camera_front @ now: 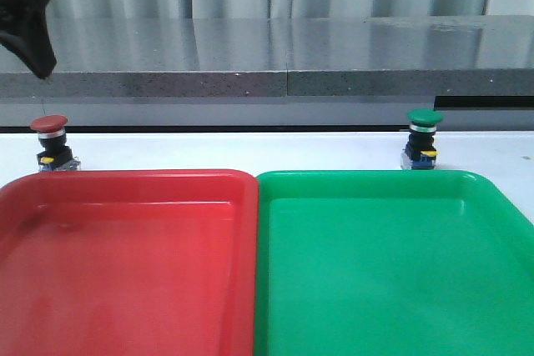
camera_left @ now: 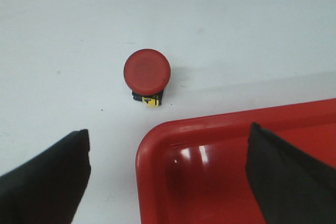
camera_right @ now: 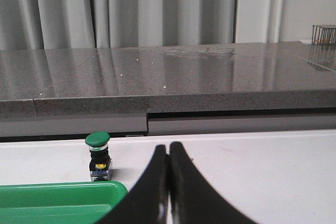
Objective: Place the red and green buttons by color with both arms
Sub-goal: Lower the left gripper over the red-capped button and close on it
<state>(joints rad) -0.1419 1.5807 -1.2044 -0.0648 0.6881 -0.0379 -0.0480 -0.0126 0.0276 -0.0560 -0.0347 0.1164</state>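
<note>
The red button (camera_front: 49,141) stands upright on the white table behind the red tray's far left corner. It also shows in the left wrist view (camera_left: 147,72), cap up. My left gripper (camera_left: 169,129) is open and empty, above the tray's corner and short of the red button. A black part of the left arm (camera_front: 25,18) hangs at the front view's top left. The green button (camera_front: 423,135) stands upright behind the green tray's far right side, and also shows in the right wrist view (camera_right: 98,156). My right gripper (camera_right: 168,149) is shut and empty, apart from the green button.
The red tray (camera_front: 125,181) and the green tray (camera_front: 375,179) lie side by side at the front, touching. The red tray's corner (camera_left: 157,140) and the green tray's corner (camera_right: 63,190) show in the wrist views. A grey stone ledge (camera_front: 284,81) runs along the back.
</note>
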